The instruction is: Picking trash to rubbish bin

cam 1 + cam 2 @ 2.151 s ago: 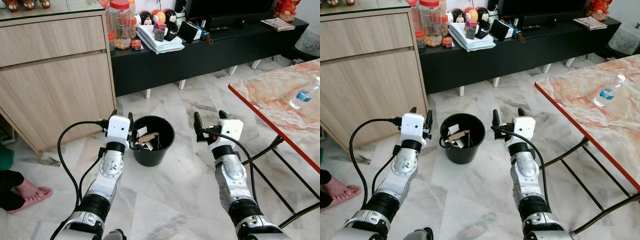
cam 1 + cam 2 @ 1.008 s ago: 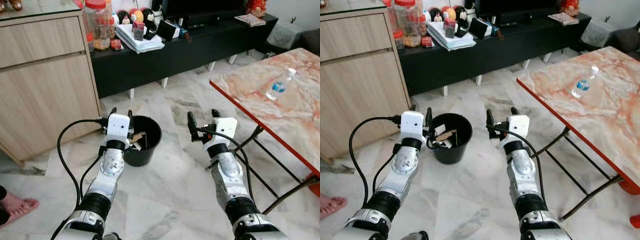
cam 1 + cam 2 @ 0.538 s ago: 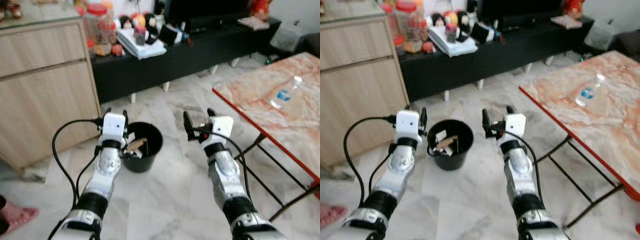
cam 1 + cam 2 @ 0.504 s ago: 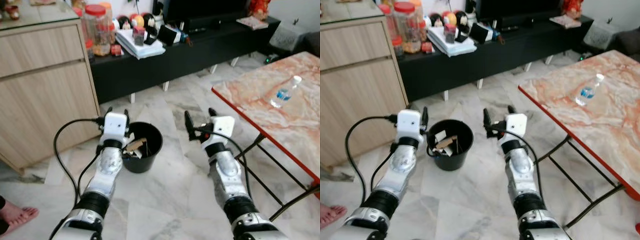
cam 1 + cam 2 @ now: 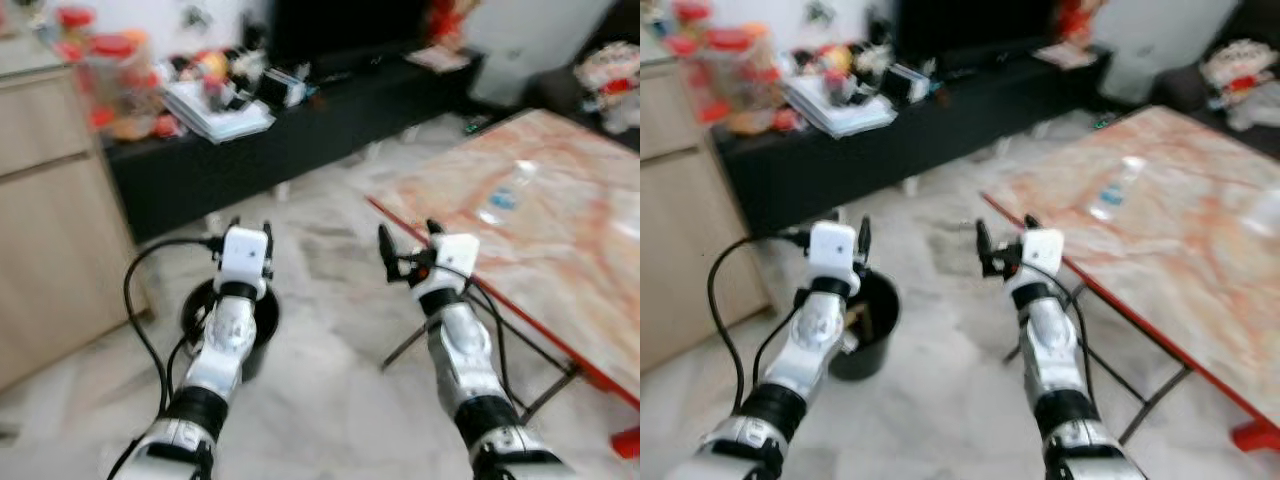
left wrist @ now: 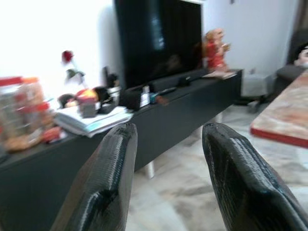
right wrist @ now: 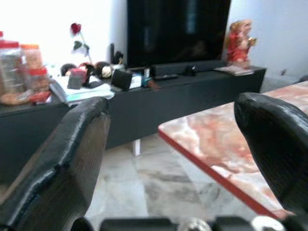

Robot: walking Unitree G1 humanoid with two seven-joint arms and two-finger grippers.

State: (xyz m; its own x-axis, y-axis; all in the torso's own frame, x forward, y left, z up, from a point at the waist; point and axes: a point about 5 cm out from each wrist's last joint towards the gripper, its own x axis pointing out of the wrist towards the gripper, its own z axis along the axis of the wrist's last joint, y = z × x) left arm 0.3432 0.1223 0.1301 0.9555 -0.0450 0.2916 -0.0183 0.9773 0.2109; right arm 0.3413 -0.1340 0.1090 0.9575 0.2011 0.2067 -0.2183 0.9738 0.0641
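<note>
While both grippers' fingers gape empty, bottle lies well beyond right gripper.

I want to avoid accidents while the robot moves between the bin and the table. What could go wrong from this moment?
1. The round black plastic bin stands on the floor right under the left arm; a step or swing could tip it and spill its trash.
2. The right pincer, open, is beside the red edge of the marble-patterned table; turning further could knock it against that edge.
3. The head views are blurred, so the clear plastic bottle on the table may be misjudged.
</note>
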